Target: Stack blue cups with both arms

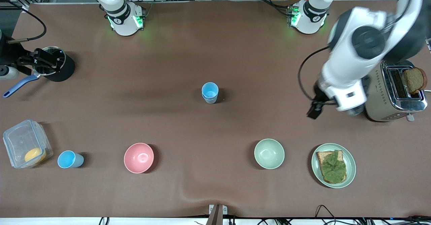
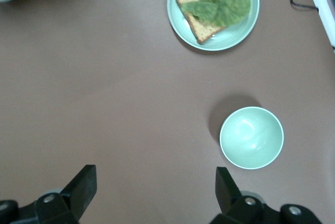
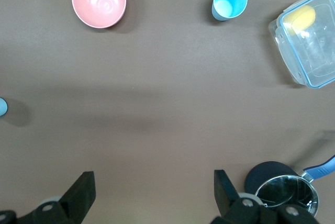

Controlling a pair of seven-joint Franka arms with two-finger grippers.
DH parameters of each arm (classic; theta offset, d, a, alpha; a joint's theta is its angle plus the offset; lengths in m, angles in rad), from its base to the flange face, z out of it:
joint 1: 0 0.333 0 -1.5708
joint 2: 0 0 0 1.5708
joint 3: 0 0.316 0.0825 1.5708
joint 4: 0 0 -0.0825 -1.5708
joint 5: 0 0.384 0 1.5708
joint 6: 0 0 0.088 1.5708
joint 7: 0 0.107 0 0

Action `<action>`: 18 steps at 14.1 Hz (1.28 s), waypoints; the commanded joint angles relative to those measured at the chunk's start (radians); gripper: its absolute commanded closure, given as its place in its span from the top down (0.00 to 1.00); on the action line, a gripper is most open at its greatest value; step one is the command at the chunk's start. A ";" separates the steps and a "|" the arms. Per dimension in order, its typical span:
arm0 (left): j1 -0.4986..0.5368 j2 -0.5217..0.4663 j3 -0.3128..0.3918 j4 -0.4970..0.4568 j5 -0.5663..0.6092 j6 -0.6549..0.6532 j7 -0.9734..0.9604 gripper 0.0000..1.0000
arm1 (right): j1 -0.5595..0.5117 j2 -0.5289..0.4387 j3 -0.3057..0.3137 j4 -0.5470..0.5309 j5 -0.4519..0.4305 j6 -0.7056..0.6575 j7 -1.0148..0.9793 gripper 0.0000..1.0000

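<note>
Stack [image 1: 210, 92]: two blue cups nested, mid-surface, upright.
Third cup [image 1: 70, 159]: standing alone between box [image 1: 26, 143] and pink bowl [image 1: 138, 157], toward the right arm's end.
Left end effector [image 2: 152, 190]: released, empty, above bare surface [image 1: 215, 50] beside the toaster [image 1: 394, 93].
Right end effector [image 3: 151, 190]: released, empty, above the pan [image 1: 50, 63].
Green bowl [image 1: 269, 153]: beside the sandwich plate [image 1: 350, 166].

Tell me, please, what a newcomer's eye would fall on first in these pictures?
Probably the big white left arm, its left gripper with open jaws above bare table beside the steel toaster. Next, the stacked pale blue plastic cups at mid-table, and a single sky blue cup beside the pink bowl.
</note>
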 commanded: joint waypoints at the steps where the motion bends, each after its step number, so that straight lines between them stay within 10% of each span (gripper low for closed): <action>1: 0.015 -0.166 -0.008 -0.191 -0.025 0.060 0.039 1.00 | 0.004 -0.008 0.000 0.005 -0.011 -0.012 0.002 1.00; 10: 0.245 -0.112 0.004 0.016 -0.036 -0.170 1.019 1.00 | 0.002 -0.008 0.000 0.005 -0.011 -0.012 0.001 1.00; 15: -0.165 -0.105 0.511 0.116 -0.117 -0.380 1.331 1.00 | -0.002 -0.006 -0.002 0.004 -0.011 -0.013 -0.001 1.00; 18: -0.189 -0.165 0.526 0.116 -0.114 -0.404 1.335 1.00 | -0.002 -0.008 -0.002 0.004 -0.011 -0.013 -0.001 1.00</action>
